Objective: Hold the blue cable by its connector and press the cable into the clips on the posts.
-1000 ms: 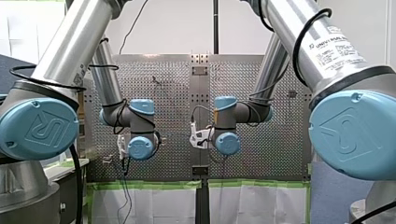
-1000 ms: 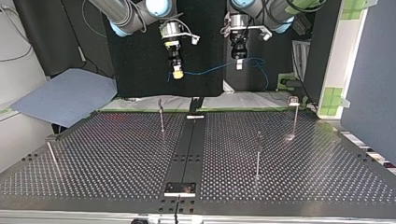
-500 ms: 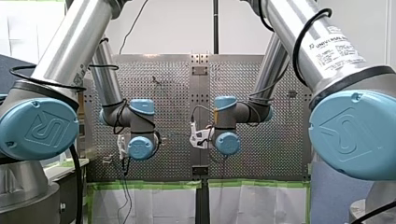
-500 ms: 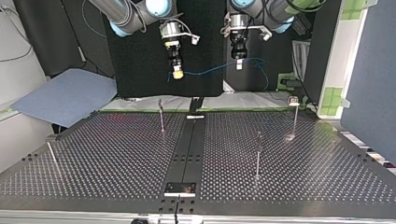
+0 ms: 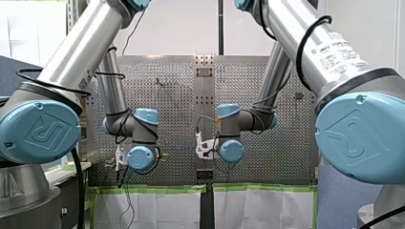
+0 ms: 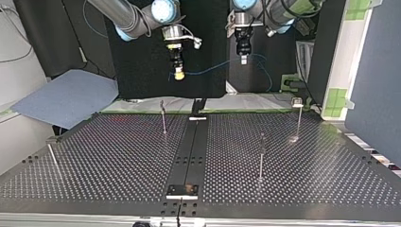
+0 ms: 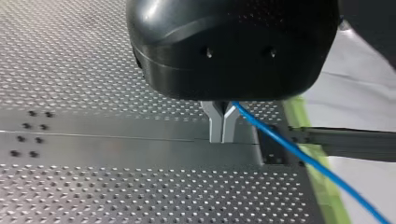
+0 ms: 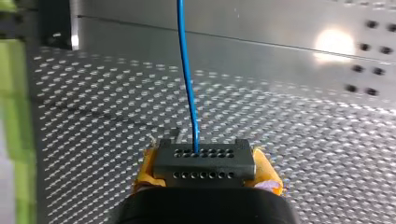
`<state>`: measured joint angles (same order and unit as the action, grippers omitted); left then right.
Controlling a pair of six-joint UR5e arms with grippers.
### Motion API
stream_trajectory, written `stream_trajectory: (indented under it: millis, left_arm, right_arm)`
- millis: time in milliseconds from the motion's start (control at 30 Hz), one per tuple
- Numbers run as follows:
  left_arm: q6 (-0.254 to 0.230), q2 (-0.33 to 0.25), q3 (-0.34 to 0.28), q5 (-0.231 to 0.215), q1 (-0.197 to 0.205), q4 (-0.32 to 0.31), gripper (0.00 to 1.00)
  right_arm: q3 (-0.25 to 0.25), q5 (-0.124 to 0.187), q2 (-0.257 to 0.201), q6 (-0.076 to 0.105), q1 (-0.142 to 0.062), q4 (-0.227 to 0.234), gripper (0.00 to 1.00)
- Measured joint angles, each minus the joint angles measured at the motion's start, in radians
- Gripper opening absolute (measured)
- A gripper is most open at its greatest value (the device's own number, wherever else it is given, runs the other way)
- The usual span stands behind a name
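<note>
My right gripper (image 8: 205, 179) is clenched on the black connector (image 8: 204, 161) between its yellow pads (image 8: 145, 171), and the blue cable (image 8: 187, 79) runs out ahead of it. My left gripper (image 7: 222, 127) pinches the cable further along, its metal fingers (image 7: 215, 123) pressed together. In the top view the cable stretches between both grippers, well apart from the posts (image 6: 163, 119) on the table (image 6: 118, 156).

I count 4 thin upright metal posts (image 6: 261, 156), 1 thin blue cable (image 8: 187, 70) and 1 black rectangular plastic connector (image 8: 204, 163).
</note>
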<state>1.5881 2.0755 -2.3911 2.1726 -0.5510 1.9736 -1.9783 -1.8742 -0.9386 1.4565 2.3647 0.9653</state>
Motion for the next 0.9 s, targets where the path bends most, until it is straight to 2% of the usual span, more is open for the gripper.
stream_trajectory:
  millis: [433,533,733,900]
  left_arm:
    - [-0.001,0.008,0.0,0.0,0.0,0.005,0.0]
    - [-0.006,0.004,0.001,-0.001,-0.006,0.002,0.0]
    - [0.004,-0.032,0.001,0.021,-0.021,0.025,0.0]
    - [-0.018,-0.074,0.002,0.033,-0.014,0.059,0.0]
  right_arm:
    - [0.002,-0.002,0.008,0.0,0.0,-0.118,0.0]
    - [0.0,-0.004,0.007,0.001,0.0,-0.131,0.0]
    - [0.004,-0.011,-0.028,0.023,0.009,-0.144,0.0]
    - [0.009,0.014,-0.064,0.051,0.014,-0.146,0.0]
